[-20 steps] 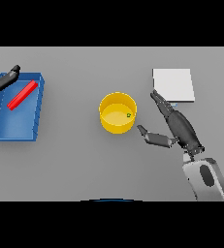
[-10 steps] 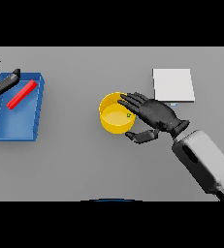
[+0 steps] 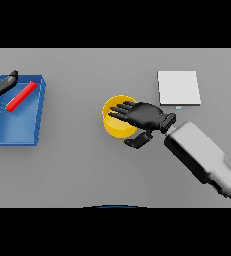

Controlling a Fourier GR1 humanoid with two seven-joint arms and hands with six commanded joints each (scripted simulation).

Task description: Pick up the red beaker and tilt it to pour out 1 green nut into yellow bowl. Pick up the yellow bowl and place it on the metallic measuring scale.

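Note:
The yellow bowl (image 3: 111, 126) stands at the table's centre. My right hand (image 3: 145, 115) lies over its right half, fingers (image 3: 119, 110) spread straight across the opening and the thumb (image 3: 137, 141) outside the rim at the lower right; the hand is open. The hand hides the inside of the bowl, so no green nut shows. The red beaker (image 3: 21, 96) lies on its side in the blue tray (image 3: 14, 141) at the left. My left hand (image 3: 1, 86) hovers open at the tray's upper left corner, apart from the beaker. The pale square measuring scale (image 3: 178, 87) sits at the upper right.
The right forearm (image 3: 199, 155) runs from the lower right towards the bowl, passing just below the scale. The blue tray's walls stand raised around the beaker.
My right hand has swung left from beside the bowl to over its top, covering the green nut that showed inside. The left hand has drifted slightly left.

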